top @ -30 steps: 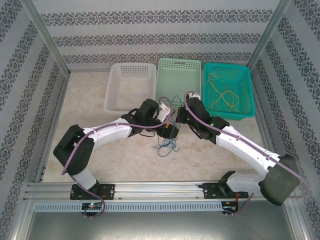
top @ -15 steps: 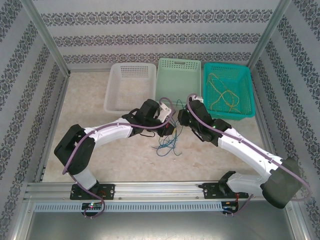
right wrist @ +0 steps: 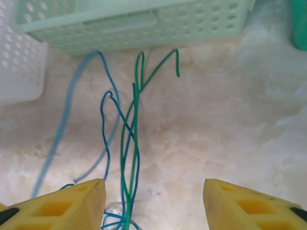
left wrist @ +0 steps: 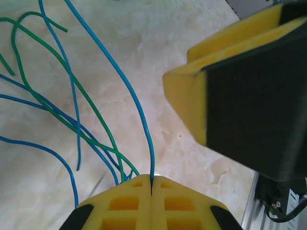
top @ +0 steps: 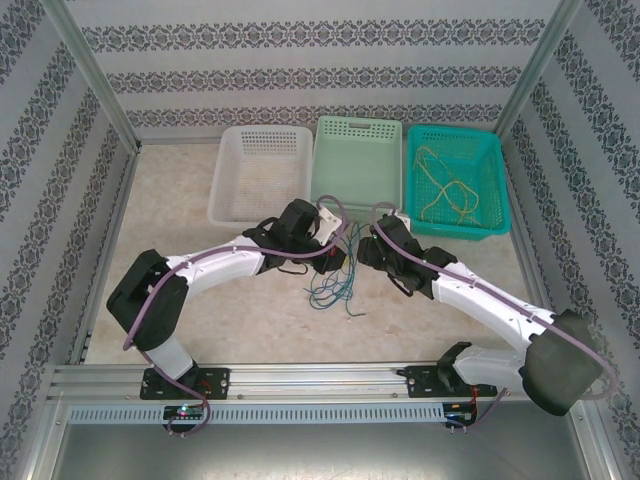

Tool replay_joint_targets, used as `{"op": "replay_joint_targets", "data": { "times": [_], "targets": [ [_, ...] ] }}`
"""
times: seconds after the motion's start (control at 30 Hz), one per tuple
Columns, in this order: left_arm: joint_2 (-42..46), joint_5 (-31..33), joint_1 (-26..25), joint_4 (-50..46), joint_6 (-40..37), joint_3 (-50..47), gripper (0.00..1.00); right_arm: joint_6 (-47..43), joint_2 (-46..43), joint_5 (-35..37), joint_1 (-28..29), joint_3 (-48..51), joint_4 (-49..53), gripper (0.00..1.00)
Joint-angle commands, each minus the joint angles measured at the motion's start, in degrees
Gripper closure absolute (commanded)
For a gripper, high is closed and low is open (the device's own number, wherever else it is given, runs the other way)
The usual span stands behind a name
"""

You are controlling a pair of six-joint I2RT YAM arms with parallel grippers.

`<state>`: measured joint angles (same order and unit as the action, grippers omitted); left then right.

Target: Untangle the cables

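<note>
White basket [top: 258,172] sits at the far left of the back row, nothing visible in it, presumably a sorting bin. Left gripper [left wrist: 151,186] has its yellow pads pressed flat together, pinching one blue cable [left wrist: 137,109] right at the seam. It looks like an anchor hold so the strand can be drawn out of the bunch. The cables [top: 333,288], a blue and green tangle, lie on the marbled table [top: 200,235] mid-workspace, just in front of the light green basket [top: 357,160] and between the two wrists. In the left wrist view a green cable [left wrist: 62,96] crosses over several blue ones, so they are not separated yet. Right gripper [right wrist: 153,203] has its fingers spread wide apart and holds nothing. The green and blue strands run up between the pads, nearer its left one. Likely lined up to take the green strand and pull against the left's hold. Teal basket [top: 490,175] at far right holds yellow cables [top: 445,190], likely already sorted.
</note>
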<state>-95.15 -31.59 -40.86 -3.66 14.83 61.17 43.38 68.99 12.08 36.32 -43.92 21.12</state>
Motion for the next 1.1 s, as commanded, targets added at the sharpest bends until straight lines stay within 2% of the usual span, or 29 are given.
{"op": "replay_joint_targets", "data": {
  "times": [0.0, 0.37, 0.63, 0.77, 0.97, 1.07],
  "targets": [
    [3.2, 2.3, 0.4, -1.3, 0.1, 0.3, 1.0, 2.9, 2.0, -2.1, -0.4, 2.6, -3.8, 0.48],
    [7.7, 2.5, 0.9, -0.8, 1.2, 0.6, 1.0, 6.9, 10.9, -7.5, 0.4, 4.8, -19.5, 0.41],
    [8.3, 2.4, 1.0, -0.1, 1.7, -0.9, 1.0, 8.1, 12.6, -8.4, 0.6, 4.7, -23.1, 0.42],
    [9.4, 3.0, 1.0, 0.4, 1.7, -1.4, 1.0, 8.2, 15.7, -8.6, 0.4, 3.6, -22.8, 0.49],
    [14.2, 5.7, 2.5, -2.5, 1.5, -0.6, 1.0, 10.0, 19.5, -6.8, 0.0, 3.5, -21.2, 0.64],
    [17.7, 6.5, 2.9, -5.2, 0.5, 1.5, 1.0, 9.9, 20.8, -5.0, -0.2, 3.6, -19.0, 0.81]
  ]
}}
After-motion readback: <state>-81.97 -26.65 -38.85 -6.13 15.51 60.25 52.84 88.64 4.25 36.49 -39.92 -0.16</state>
